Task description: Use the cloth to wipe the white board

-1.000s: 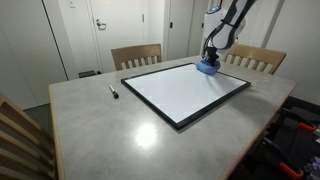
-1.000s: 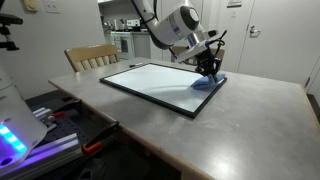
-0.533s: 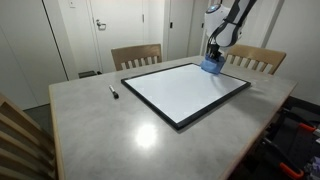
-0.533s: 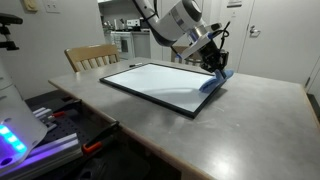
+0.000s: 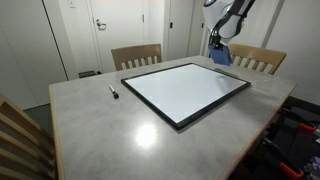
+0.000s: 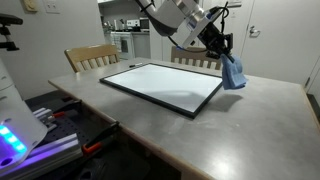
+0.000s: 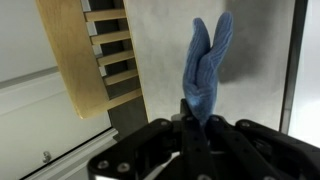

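The light-blue cloth [image 5: 221, 55] [image 6: 234, 72] [image 7: 206, 62] hangs in the air from my gripper [image 5: 216, 44] [image 6: 223, 52] [image 7: 197, 112], which is shut on its top. It dangles past the far corner of the white board [image 5: 186, 90] [image 6: 160, 84], clear of the surface. The board lies flat on the grey table [image 5: 110, 125] [image 6: 250, 120], glossy white with a thin black frame. In the wrist view the cloth hangs over the grey tabletop, with the board's edge [image 7: 294, 60] at the right.
A thin black marker [image 5: 113, 92] lies on the table beside the board. Wooden chairs [image 5: 136, 55] [image 5: 255, 60] [image 6: 90, 56] stand round the table, one also in the wrist view [image 7: 88, 55]. A chair back [image 5: 20, 140] is near the front corner.
My gripper has lifted the cloth off the board's far corner and carried it up and outward, beyond the board's edge. The board and marker have not moved.
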`<action>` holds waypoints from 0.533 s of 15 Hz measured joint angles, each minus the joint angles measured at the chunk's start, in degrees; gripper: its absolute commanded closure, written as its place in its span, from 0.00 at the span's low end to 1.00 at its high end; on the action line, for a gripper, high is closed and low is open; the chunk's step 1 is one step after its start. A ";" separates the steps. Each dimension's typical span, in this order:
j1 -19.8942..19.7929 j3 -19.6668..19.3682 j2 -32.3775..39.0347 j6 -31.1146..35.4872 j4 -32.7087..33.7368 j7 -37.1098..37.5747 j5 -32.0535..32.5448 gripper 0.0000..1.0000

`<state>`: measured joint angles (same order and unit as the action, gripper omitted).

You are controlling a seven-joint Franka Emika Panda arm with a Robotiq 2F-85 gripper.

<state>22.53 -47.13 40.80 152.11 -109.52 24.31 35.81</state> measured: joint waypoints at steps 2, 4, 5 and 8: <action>1.17 1.04 -1.10 -0.52 -0.43 0.98 0.76 0.99; 1.22 4.56 -1.75 -0.22 -1.17 1.59 0.78 0.99; 0.84 7.07 -1.70 0.60 -1.74 1.81 0.71 0.99; -1.48 14.93 -0.66 3.97 -3.93 2.93 0.48 0.99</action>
<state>21.04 -32.20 40.14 156.08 -113.44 27.24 36.29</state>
